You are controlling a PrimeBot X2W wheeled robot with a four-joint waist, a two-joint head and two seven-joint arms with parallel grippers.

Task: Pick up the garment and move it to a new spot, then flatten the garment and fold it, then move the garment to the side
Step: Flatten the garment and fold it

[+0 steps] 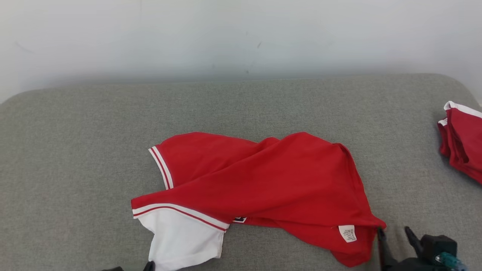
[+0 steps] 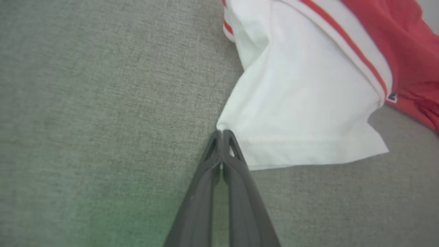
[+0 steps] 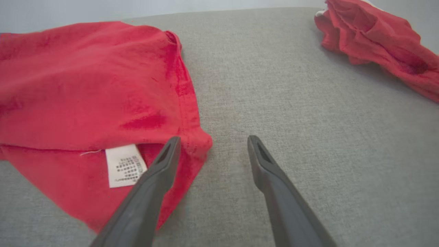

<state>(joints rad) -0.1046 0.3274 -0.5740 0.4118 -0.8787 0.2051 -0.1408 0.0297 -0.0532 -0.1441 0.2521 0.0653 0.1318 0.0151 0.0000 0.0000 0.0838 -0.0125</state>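
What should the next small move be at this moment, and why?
Probably close the right gripper on the red hem corner of the garment. The left gripper is shut on the corner of the white sleeve, while the right stands open, one finger over the red corner beside the label, the other over bare cushion. Both corners pinched should allow a lift.

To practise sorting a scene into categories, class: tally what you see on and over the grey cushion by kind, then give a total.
Garments: 2, the red and white garment in the middle and the second red garment at the right edge.
Grippers: 2, the left gripper shut on the first garment's white corner and the right gripper open at its red corner.
Total: 4
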